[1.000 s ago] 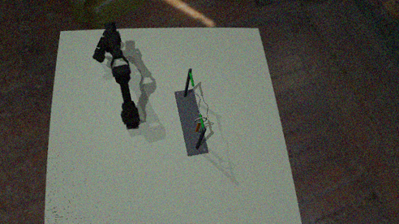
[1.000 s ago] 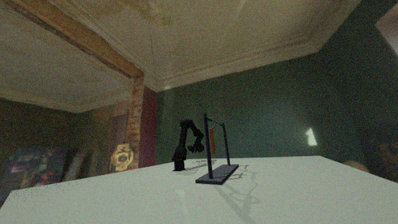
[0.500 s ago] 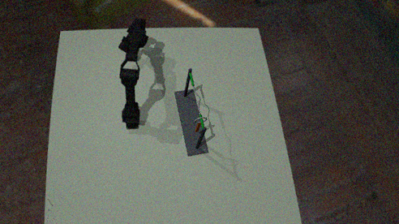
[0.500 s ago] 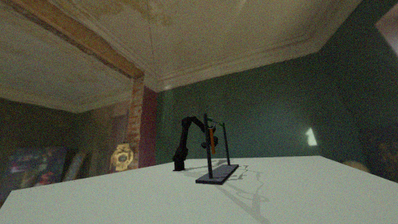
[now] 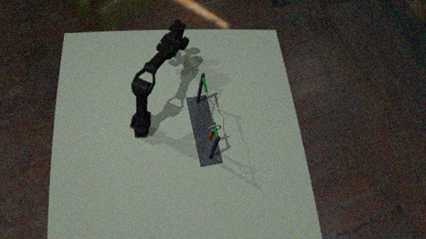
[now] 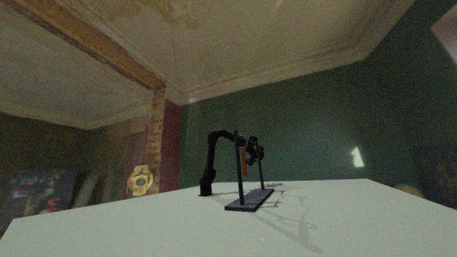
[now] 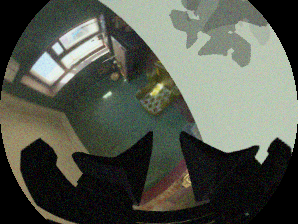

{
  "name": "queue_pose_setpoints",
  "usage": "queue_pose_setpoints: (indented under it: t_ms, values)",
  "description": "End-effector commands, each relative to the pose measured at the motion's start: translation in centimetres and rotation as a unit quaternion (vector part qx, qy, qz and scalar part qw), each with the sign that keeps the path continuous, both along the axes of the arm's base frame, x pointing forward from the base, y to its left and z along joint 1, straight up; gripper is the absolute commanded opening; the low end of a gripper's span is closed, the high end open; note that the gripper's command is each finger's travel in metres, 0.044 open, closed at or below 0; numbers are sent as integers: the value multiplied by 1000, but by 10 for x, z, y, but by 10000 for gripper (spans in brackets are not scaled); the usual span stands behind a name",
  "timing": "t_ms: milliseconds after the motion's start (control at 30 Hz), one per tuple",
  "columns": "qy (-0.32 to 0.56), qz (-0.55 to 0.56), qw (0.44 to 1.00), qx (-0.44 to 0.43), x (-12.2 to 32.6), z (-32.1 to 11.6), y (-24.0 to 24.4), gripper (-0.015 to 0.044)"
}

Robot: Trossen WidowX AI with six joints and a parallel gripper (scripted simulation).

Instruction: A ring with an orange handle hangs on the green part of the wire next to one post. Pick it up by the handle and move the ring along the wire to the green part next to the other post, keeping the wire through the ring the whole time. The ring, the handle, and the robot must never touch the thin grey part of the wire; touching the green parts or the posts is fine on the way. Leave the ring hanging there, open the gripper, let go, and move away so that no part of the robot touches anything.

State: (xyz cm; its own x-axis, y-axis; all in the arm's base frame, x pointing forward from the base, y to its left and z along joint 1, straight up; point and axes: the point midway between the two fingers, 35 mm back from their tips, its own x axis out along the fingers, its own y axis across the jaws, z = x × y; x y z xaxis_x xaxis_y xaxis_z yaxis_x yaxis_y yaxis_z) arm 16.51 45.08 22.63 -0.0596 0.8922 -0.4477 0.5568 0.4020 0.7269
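The ring [image 5: 212, 131] hangs around the green wire part [image 5: 215, 130] beside the near post [image 5: 214, 148] [image 6: 239, 175]. Its orange handle [image 5: 211, 135] [image 6: 244, 164] hangs down, untouched. The other green part [image 5: 204, 85] is beside the far post [image 5: 199, 91] [image 6: 260, 173]. The thin grey wire [image 5: 223, 118] runs between the green parts and is hard to see in the exterior view. My gripper [image 5: 177, 26] [image 7: 166, 135] is partly open and empty, with a gap between its fingertips. It is raised, beyond the far post and away from the ring.
Both posts stand on a dark base plate [image 5: 198, 114] [image 6: 250, 204] on the pale table [image 5: 117, 190] [image 6: 143, 228]. The arm's base [image 5: 140, 126] [image 6: 206, 187] stands to one side of the plate. Shadows of the arm and wire fall on the table.
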Motion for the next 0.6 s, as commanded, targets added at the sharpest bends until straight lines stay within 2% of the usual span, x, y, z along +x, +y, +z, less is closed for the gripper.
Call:
queue_pose_setpoints:
  t_ms: [0,567]
  values:
    - [-38,-37,998,26,36,17,-17,160]
    - [-227,-225,943,90,185,84,-142,160]
